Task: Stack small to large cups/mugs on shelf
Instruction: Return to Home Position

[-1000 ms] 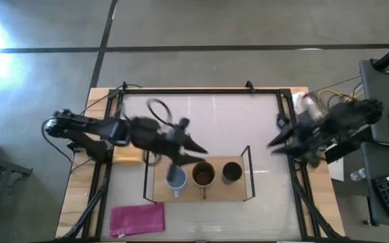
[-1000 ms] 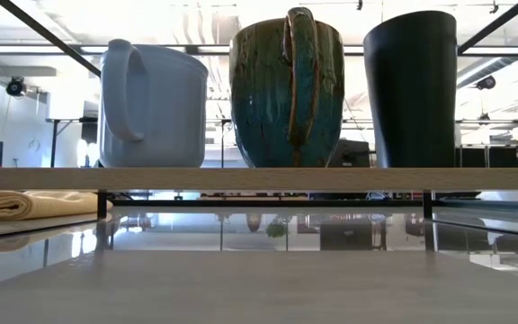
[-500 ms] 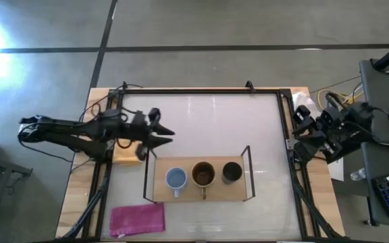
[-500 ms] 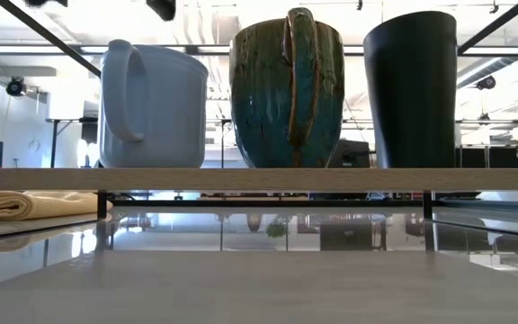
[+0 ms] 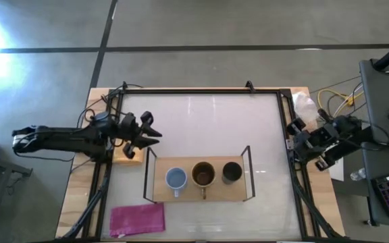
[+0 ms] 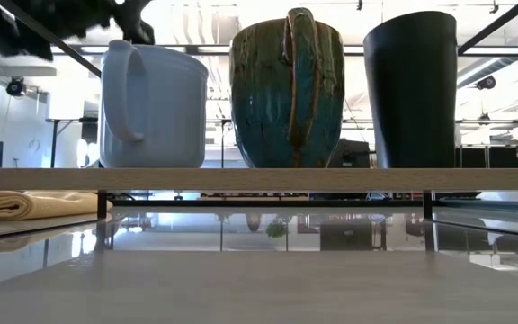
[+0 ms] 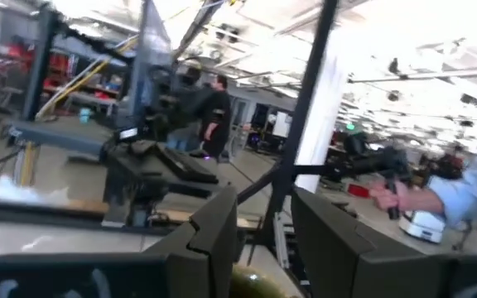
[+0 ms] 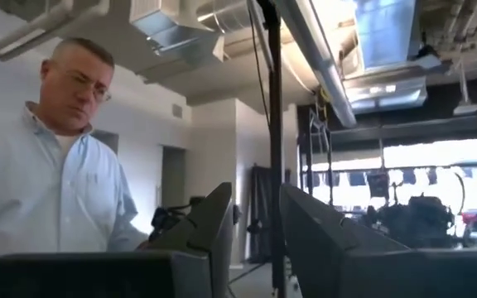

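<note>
Three mugs stand side by side on the light-wood shelf (image 5: 198, 194), bottoms on the board: a light blue one (image 5: 175, 179) on the left, a brown one with a green-brown glazed outside (image 5: 203, 174) in the middle, a black one (image 5: 231, 172) on the right. In the low view they show as light blue (image 6: 151, 103), glazed (image 6: 288, 90) and black (image 6: 412, 90). My left gripper (image 5: 152, 128) is open and empty, up and left of the shelf, by the yellow cloth. My right gripper (image 5: 293, 135) is open and empty at the table's right edge.
A yellow cloth (image 5: 128, 152) lies at the table's left side and a pink cloth (image 5: 138, 219) at the near left. Black wire uprights (image 5: 248, 172) stand at the shelf's ends. A person (image 8: 65, 190) stands beyond the table. A black frame (image 5: 201, 91) runs round the table.
My left gripper has drawn back from above the light blue mug toward the table's left edge. My right gripper has drawn back toward the table's right edge. The three mugs have stayed in place on the shelf.
</note>
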Motion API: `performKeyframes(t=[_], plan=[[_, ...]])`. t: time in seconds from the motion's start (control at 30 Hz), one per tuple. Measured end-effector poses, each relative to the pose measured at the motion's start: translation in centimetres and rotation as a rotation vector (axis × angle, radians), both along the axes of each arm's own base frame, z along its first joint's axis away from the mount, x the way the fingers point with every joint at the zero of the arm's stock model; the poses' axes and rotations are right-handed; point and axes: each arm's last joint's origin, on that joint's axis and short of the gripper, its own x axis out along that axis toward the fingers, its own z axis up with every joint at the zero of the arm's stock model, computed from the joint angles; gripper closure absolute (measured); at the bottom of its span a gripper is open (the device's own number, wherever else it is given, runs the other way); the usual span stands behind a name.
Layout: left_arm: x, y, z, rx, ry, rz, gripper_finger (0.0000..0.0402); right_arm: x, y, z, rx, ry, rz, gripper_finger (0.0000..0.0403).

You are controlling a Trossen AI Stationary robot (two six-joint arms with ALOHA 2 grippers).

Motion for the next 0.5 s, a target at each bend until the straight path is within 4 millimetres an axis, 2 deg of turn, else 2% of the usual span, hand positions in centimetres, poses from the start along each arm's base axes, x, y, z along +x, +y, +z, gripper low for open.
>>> performKeyframes(t=[0.27, 0.5], plan=[[-1.8, 2.8, -4.0, -0.071, 0.014, 0.082, 0.0298, 1.8, 0.7, -3.6, 0.008, -0.008, -0.079, 0.0309], [-2.8, 3.6, -7.8, -0.148, 0.121, 0.16, 0.0298, 2.9, 0.9, -6.6, 0.067, 0.058, -0.133, 0.031]])
